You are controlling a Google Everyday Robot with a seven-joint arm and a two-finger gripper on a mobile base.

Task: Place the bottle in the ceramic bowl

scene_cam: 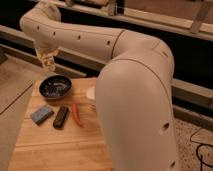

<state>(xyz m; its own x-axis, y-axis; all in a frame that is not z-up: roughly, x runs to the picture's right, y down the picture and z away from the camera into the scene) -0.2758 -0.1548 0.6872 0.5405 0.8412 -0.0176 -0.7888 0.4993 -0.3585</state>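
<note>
table: pale wooden planks, viewed from above and slightly from the right.
wall: dark, behind the table, crossed by pale horizontal rails.
floor: grey, to the left of the table.
arm: white and bulky. It fills the right half of the view and arches over the table's far edge towards the left.
gripper: at the arm's far-left end, hanging above and just behind the bowl, off the table. The fingers are closed together with no object between them.
bowl: dark, glossy, pale specks inside. It stands on the far-left part of the table.
bottle: cream-white, upright on the table, right of the bowl and apart from it. The arm hides its right side.
blue block: flat on the table, in front of the bowl.
black block: just right of the blue block.
chili: red, just right of the black block, between it and the arm.
</note>
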